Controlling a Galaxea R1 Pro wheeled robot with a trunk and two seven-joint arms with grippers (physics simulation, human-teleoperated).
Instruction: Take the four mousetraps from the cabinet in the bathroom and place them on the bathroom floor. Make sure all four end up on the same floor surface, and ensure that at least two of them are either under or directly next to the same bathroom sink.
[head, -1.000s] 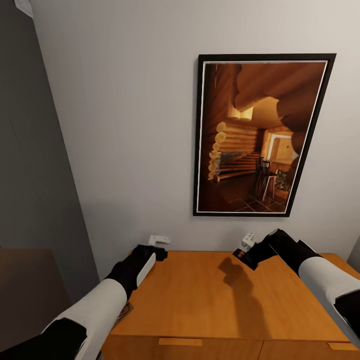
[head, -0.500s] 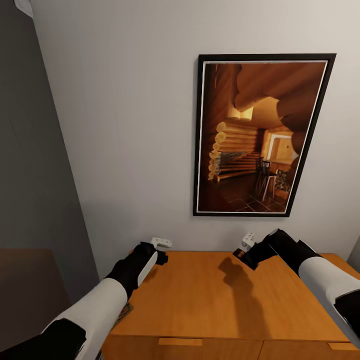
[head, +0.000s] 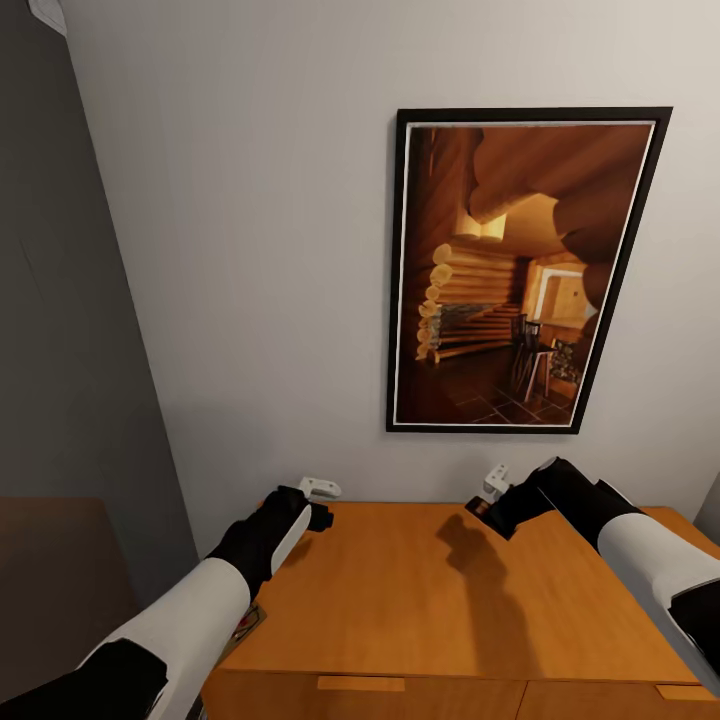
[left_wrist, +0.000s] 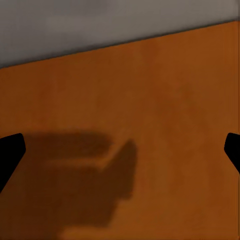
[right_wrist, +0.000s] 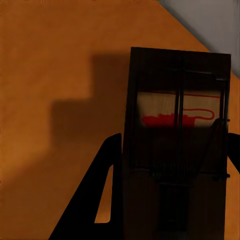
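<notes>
My right gripper (head: 491, 487) holds one mousetrap (right_wrist: 177, 145) clamped between its fingers, above the cabinet (head: 420, 600) top near the wall (head: 250, 250). Left gripper (head: 320, 490) hovers over the top's far left edge, jaws wide, holding nothing. A framed picture (head: 520, 270) hangs directly ahead. Another mousetrap (head: 248, 622) peeks beside my left forearm.

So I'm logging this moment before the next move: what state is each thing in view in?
right gripper: shut on a mousetrap, above the cabinet top
mousetrap: held between the fingers, red mark showing
left gripper: open, nothing between its fingers
cabinet: front drawers shut
framed picture: hanging on the wall
</notes>
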